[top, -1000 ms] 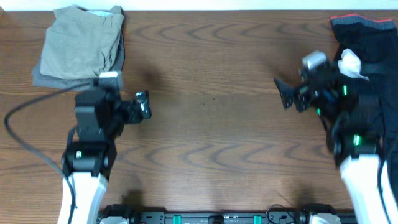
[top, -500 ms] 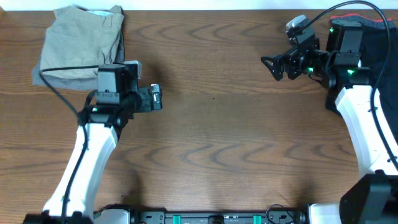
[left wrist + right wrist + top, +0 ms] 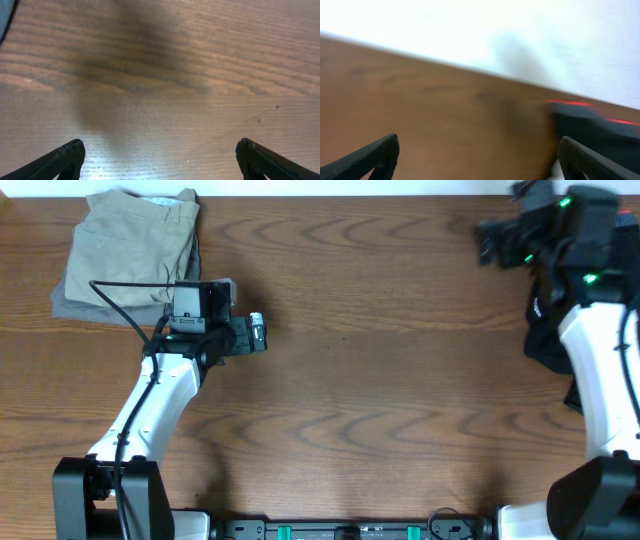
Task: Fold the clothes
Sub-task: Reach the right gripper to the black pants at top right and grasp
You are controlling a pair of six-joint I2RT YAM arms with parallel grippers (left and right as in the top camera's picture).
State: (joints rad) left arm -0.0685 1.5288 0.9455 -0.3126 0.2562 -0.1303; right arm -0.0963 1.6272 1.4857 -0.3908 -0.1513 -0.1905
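A folded khaki garment (image 3: 130, 250) lies on a grey one at the table's far left. A pile of dark clothes (image 3: 552, 330) with a red trim lies at the far right, partly hidden under my right arm; its red-edged top shows blurred in the right wrist view (image 3: 600, 125). My left gripper (image 3: 255, 335) is open and empty over bare wood, right of the khaki stack; its view (image 3: 160, 155) shows tabletop and a bit of grey cloth at the top left corner. My right gripper (image 3: 490, 240) is open and empty near the back edge, left of the dark pile, with both finger tips visible in its view (image 3: 480, 155).
The brown wooden table (image 3: 350, 400) spans the view. A white wall runs along its back edge (image 3: 470, 30). A black cable (image 3: 120, 295) from the left arm crosses the grey garment.
My right arm swung back toward the far right corner, off the dark pile. My left arm moved down and slightly right, beside the khaki stack.
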